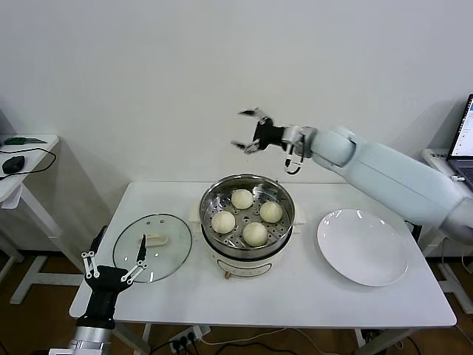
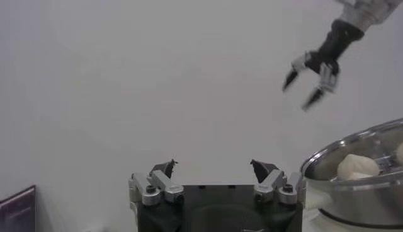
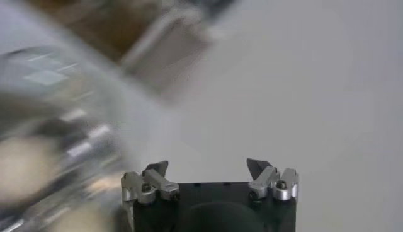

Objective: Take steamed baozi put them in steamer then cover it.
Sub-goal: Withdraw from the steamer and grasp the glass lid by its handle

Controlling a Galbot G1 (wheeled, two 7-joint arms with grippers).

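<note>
Several cream-white baozi [image 1: 242,198] lie in the shiny steel steamer [image 1: 281,197] at the table's middle. In the left wrist view the steamer [image 2: 352,189] shows a baozi [image 2: 357,166] over its rim. The glass cover [image 1: 170,244] lies flat on the table to the steamer's left, its white handle [image 1: 156,239] up. My right gripper [image 1: 247,129] hangs open and empty in the air above the steamer's back rim; it also appears in the left wrist view [image 2: 305,88]. My left gripper [image 1: 115,257] is open and empty, raised in the air near the cover's near left edge.
An empty white plate [image 1: 362,245] sits on the table to the steamer's right. A side table with a mouse [image 1: 12,163] stands far left. A laptop [image 1: 462,137] is at the far right edge. White wall behind.
</note>
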